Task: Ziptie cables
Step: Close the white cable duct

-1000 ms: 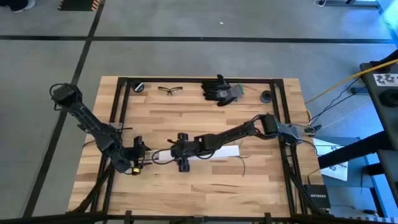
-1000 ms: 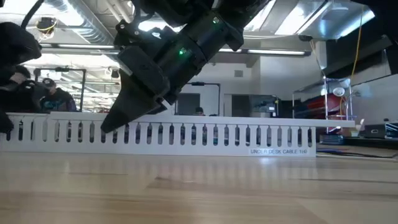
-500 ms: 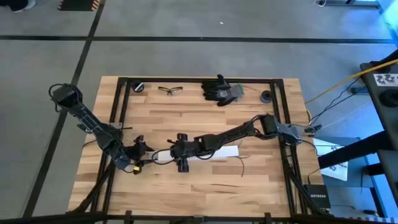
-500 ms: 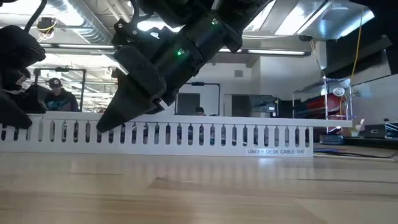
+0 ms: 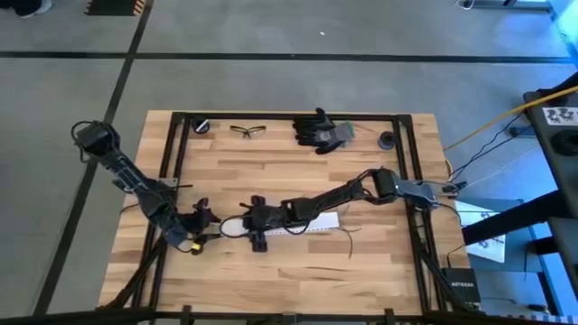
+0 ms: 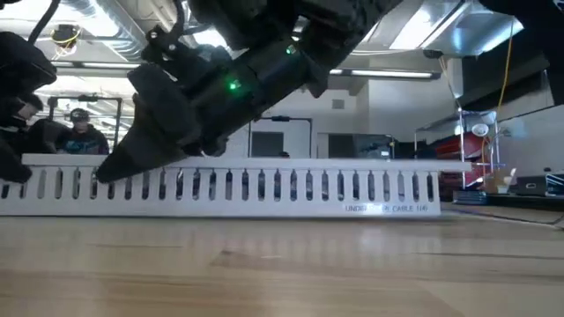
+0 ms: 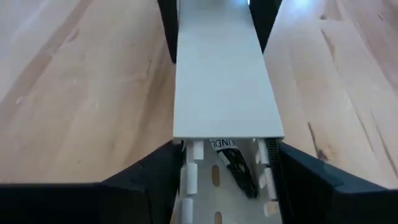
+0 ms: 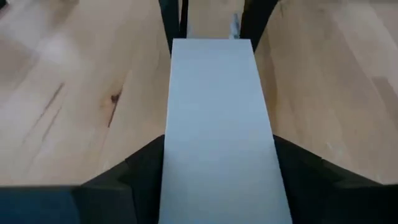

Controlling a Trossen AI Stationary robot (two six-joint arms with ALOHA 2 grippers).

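Both arms met low over the near middle of the table (image 5: 271, 171), over the left part of a white channel (image 5: 312, 221) that lay flat on the wood. The left gripper (image 5: 206, 219) stood at the channel's left end. In the left wrist view its two dark fingers (image 7: 140, 183) sat on either side of the channel (image 7: 224, 93), close against the slotted walls, so it was closed on the channel. The right gripper (image 5: 256, 226) reached in from the right side, and in the right wrist view its fingers (image 8: 134, 174) flanked the flat lid in the same way, pressed to both edges, gripping the channel (image 8: 217, 124) too. In the low view the channel (image 6: 264, 185) showed as a long strip of slots with small printed letters near its right end, and the right gripper (image 6: 123, 163) came down onto its top edge. The cables (image 5: 348, 236) showed only in part: thin dark wires curled out on the table just past the channel's right end, and a dark piece (image 7: 239, 171) lay inside the open part of the channel under the left gripper. At the far edge of the table lay glasses (image 5: 247, 131) and black gloves (image 5: 318, 129).
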